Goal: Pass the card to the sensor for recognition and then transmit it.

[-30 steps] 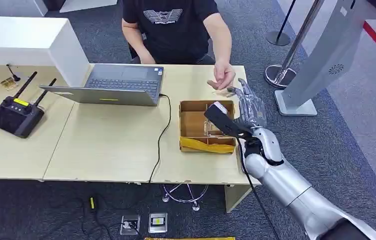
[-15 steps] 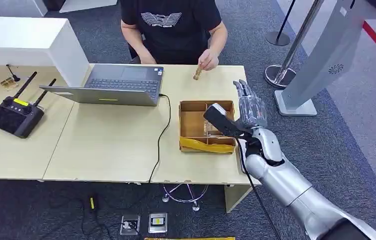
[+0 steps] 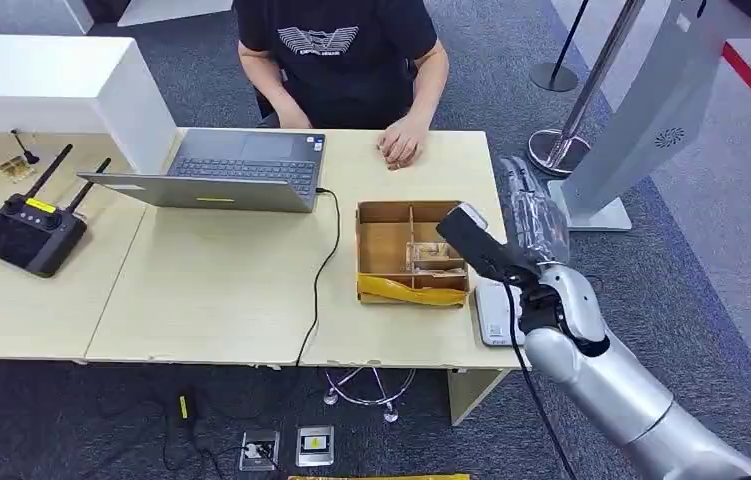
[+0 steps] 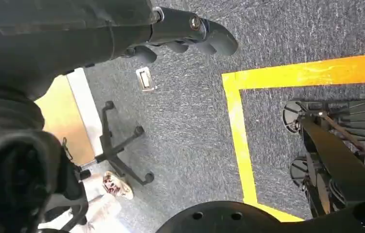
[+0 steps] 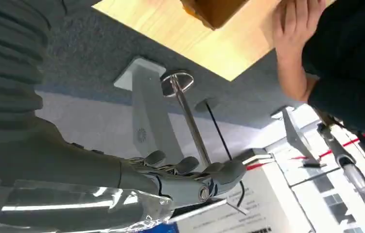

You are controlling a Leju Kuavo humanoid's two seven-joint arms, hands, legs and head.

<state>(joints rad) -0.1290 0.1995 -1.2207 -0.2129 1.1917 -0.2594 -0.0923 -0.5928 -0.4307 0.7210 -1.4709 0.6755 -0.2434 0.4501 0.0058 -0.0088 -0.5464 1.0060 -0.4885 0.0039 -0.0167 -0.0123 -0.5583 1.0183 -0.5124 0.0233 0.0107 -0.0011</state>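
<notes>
Table (image 3: 221, 290) pale wood. Cardboard box (image 3: 383, 250) brown, yellow strip along its near edge. Laptop (image 3: 241, 170) grey. Remote controller (image 3: 26, 232) black (yellow label on top). Carpet (image 3: 701, 250) dark grey; person's shirt (image 3: 336, 50) black, white print.

I see the sensor (image 3: 494, 318), a flat white pad with small dark markings, lying flat at the table's (image 3: 231, 300) near right corner, just beside the cardboard box (image 3: 391, 291).
</notes>
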